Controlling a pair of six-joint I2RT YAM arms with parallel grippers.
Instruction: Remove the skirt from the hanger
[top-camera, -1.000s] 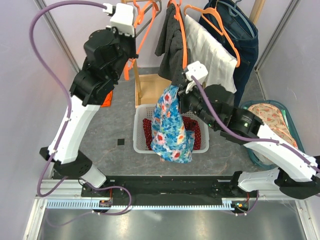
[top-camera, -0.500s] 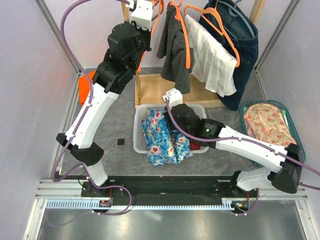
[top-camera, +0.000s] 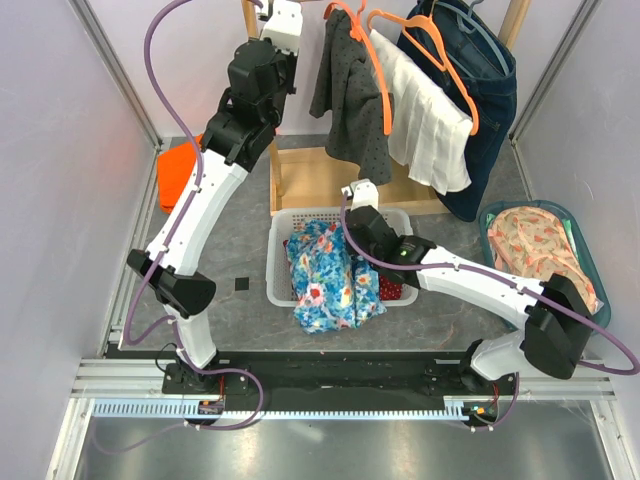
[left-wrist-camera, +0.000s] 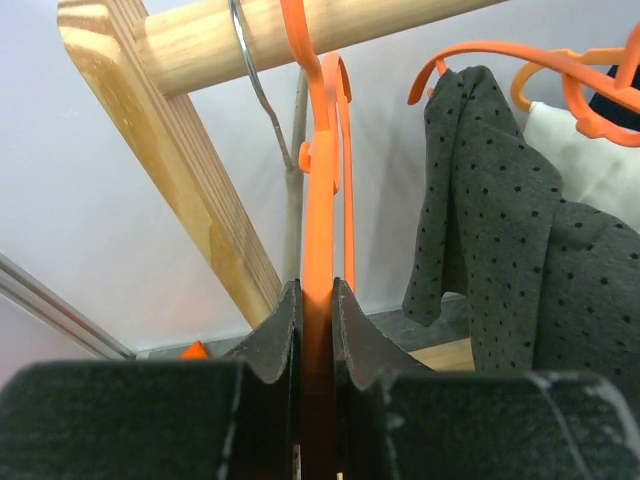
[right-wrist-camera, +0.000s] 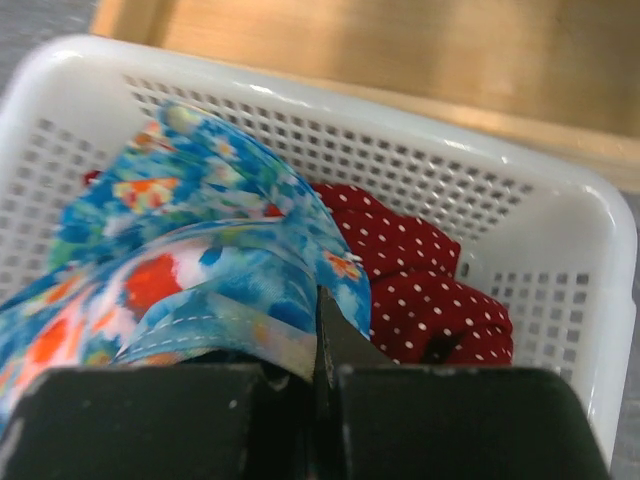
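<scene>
Grips the floral skirt (right-wrist-camera: 200, 270) in the right claw (right-wrist-camera: 322, 335), pinched fully closed on its edge, over the white basket (right-wrist-camera: 600, 290) at frame centre beside a red dotted garment (right-wrist-camera: 420, 290). Clamps the orange hanger (left-wrist-camera: 318, 180) in the nearly closed left claw (left-wrist-camera: 318, 300) under the wooden rail (left-wrist-camera: 300, 30), upper left, beside a grey dotted garment (left-wrist-camera: 490, 220). Shows, overhead only, the skirt spilling over the basket's near rim.

You have a wooden rack (top-camera: 300, 178) standing at the back. From its rail (left-wrist-camera: 300, 35) hang a grey dotted garment (top-camera: 345, 100), a white garment (top-camera: 425, 125) and jeans (top-camera: 490, 110), side by side. Just in front stands a white basket (top-camera: 276, 262) holding a red dotted cloth (right-wrist-camera: 420, 300). At right, a teal tub (top-camera: 492, 215) holds a patterned cloth (top-camera: 540, 245). At left lies an orange item (top-camera: 178, 172), partly hidden. A small black square (top-camera: 241, 285) sits near the basket.
</scene>
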